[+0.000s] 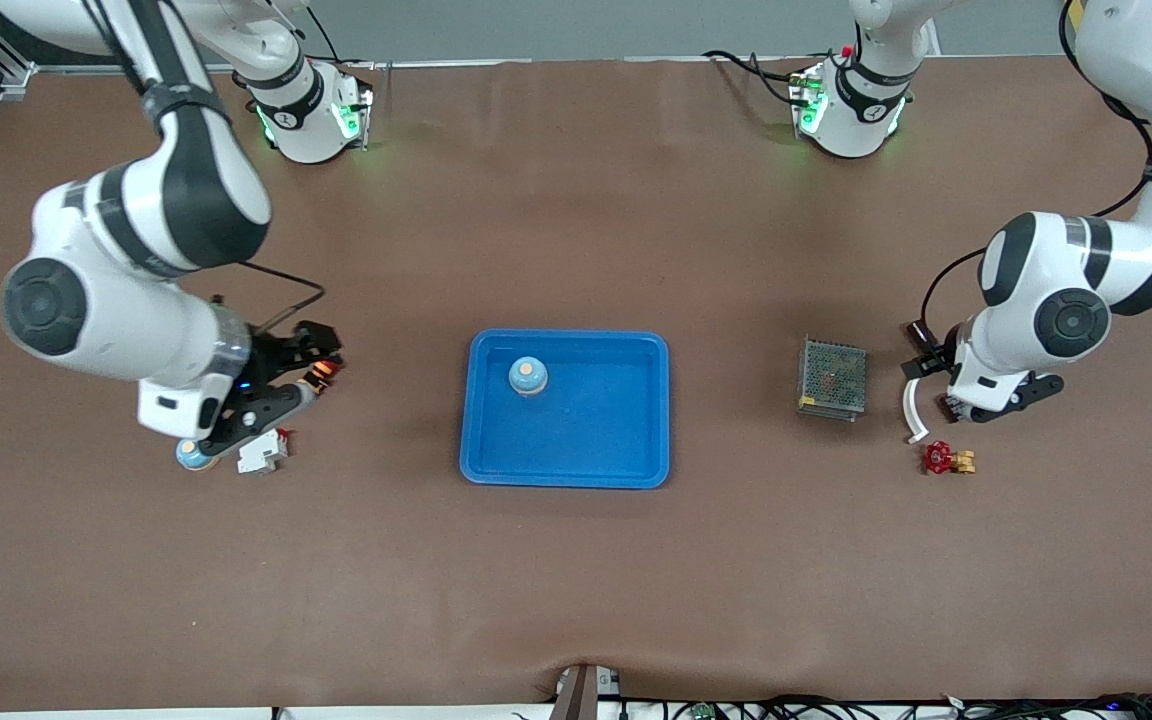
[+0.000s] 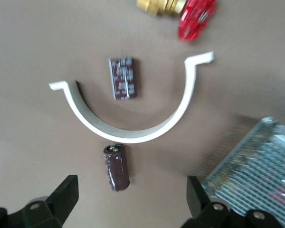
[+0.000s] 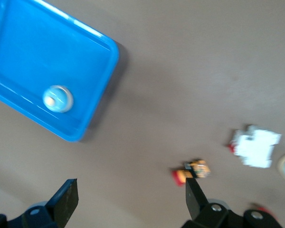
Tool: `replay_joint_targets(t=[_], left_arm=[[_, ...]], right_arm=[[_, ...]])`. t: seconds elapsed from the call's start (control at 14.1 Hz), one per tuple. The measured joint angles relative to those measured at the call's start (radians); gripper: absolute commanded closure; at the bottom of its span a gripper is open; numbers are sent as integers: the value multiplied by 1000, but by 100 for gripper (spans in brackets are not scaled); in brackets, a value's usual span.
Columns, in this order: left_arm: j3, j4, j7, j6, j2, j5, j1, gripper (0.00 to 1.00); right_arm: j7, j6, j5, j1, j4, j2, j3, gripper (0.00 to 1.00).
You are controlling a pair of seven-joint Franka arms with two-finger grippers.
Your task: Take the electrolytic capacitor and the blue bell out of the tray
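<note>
Now 1 blue bell (image 1: 527, 376) sits in the tray (image 1: 636, 470); 2 capacitors (image 2: 117, 167) lie outside; both tools gape empty.

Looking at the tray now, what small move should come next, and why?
Probably the right gripper, open and hovering over the table at its own end, should travel over the tray toward the blue bell. The bell is the only thing in the tray. Two capacitors lie on the table under the open left gripper, beside a white curved bracket, so that part seems done.
</note>
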Motion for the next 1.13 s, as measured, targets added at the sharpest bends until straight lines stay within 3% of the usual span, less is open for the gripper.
replay_joint_targets(t=[0.35,0.78,1.13], left_arm=[[-66,241,0,-138,-8,0,0,0],[-133,519,94,-362,-14,-2,1,0],[-152,576,112,-411,-76,-47,1,0]], right_arm=[[359,71,12,128,-20,1,0,0],[695,375,12,288,-143,26,-1,0],[778,484,12,322,-164,125,-3,0]])
